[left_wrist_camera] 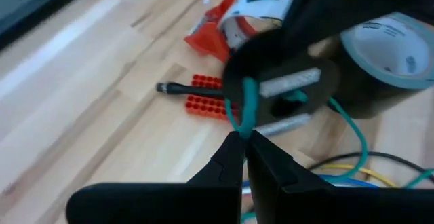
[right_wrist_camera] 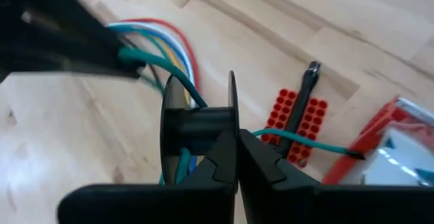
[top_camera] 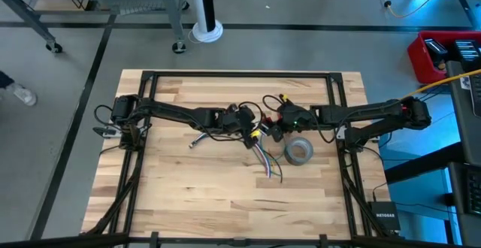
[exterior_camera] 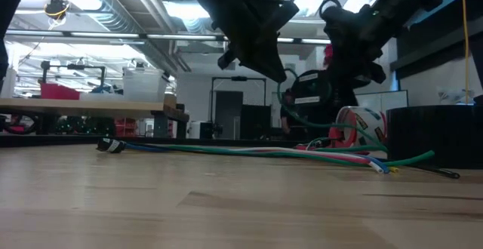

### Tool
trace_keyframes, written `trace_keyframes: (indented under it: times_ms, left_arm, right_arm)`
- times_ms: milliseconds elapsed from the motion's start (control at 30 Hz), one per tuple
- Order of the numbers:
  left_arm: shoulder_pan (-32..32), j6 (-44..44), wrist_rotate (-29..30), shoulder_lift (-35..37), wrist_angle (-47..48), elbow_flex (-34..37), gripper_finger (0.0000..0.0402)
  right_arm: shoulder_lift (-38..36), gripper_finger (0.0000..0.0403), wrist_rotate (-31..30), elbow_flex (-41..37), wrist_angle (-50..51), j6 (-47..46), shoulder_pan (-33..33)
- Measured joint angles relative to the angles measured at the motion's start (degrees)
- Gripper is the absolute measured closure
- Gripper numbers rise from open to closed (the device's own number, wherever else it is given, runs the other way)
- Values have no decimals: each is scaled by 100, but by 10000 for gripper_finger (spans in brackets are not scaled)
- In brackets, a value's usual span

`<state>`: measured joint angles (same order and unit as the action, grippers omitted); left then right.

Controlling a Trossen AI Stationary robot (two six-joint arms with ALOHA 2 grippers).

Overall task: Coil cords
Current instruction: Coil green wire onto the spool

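Observation:
A bundle of multicoloured cords lies loose on the table near the middle, also in the low view. A dark green wire runs round a small black spool. One wire end trails free and the other leads to my left gripper. That gripper is shut on the wire just left of the spool. My right gripper is shut on the spool and holds it above the table. My left gripper pinches the green wire between its two fingertips, a short way from the spool. The fingers slant down from the table's left. The wire curves slack from the fingertips up around the spool. My right gripper pinches the rim of one spool flange between its two fingers. The fingers slant down from the table's right. The spool is lifted clear of the table, its axis lying across the fingers, with the wire wrapped on its hub.
A grey tape roll lies just right of the cords. Small red pieces with a black stick across them and a red-and-white packet lie below the grippers. Bare wood stretches toward the near edge.

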<state>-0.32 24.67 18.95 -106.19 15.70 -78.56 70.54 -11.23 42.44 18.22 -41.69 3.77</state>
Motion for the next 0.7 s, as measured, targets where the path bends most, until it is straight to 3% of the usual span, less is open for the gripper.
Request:
trace_keyframes:
  times_ms: [200, 433, 700]
  left_arm:
    - [-10, 45, -273, 0, -422, 0, 401]
    - [-9, -53, -794, 0, -1587, 0, 401]
    - [-97, -18, -926, 0, -1793, 0, 401]
  right_arm:
    - [-2, 396, -305, 0, -77, -7, 0]
    - [-9, 396, -542, 0, -267, -7, -2]
    - [-9, 396, -579, 0, -1162, 10, -2]
